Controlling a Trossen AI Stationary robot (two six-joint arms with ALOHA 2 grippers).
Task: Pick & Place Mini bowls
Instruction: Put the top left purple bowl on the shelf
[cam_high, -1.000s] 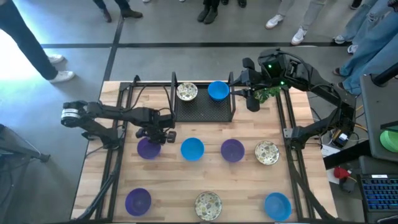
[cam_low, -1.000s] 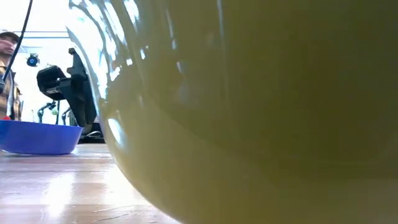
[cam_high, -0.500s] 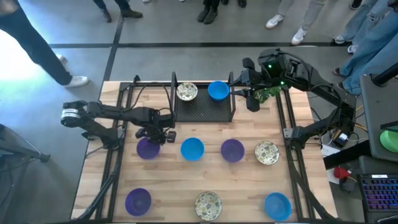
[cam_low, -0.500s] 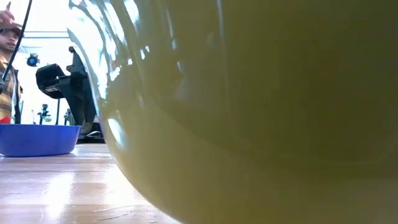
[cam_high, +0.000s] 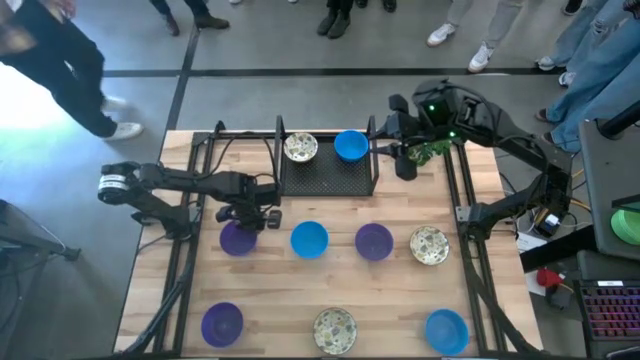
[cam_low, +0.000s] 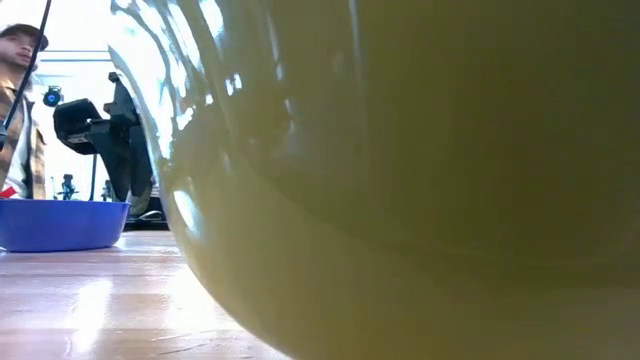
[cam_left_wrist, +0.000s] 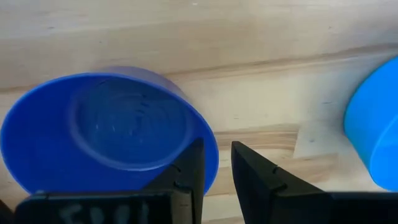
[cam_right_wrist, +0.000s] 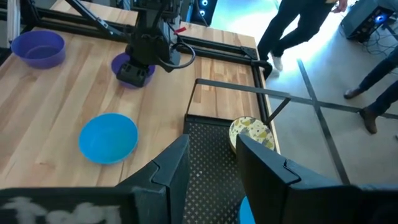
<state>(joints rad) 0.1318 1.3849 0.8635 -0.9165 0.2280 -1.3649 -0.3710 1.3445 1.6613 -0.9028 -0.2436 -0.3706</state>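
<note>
My left gripper (cam_high: 252, 215) (cam_left_wrist: 217, 146) points down at the far right rim of a purple bowl (cam_high: 236, 240) (cam_left_wrist: 106, 124) that stands on the table's left middle. My right gripper (cam_high: 405, 165) (cam_right_wrist: 212, 146) hovers open and empty just right of the black mesh tray (cam_high: 330, 178). A cream speckled bowl (cam_high: 300, 148) (cam_right_wrist: 252, 134) and a blue bowl (cam_high: 350, 146) sit in the tray. More bowls stand on the wood: blue (cam_high: 309, 240), purple (cam_high: 374, 241), cream (cam_high: 429, 245); and in the near row purple (cam_high: 222, 322), cream (cam_high: 335, 328), blue (cam_high: 446, 330). My left gripper straddles the purple bowl's rim (cam_left_wrist: 211, 155) on the side toward the blue bowl, one finger (cam_left_wrist: 191, 168) inside the bowl and the other outside. It comes from above, pointing down. The bowl stands upright with its base on the table.
The near cream bowl (cam_low: 400, 180) fills most of the low view. Black frame rails run along both table sides (cam_high: 185, 250) (cam_high: 470, 250). A green plant (cam_high: 432, 150) stands by the right gripper. People stand beyond the far edge; bare wood lies between the bowl rows.
In the low view the bowl at my left gripper was slightly tilted a second ago and now sits level on the table. Both arms have kept their places in the high view.
</note>
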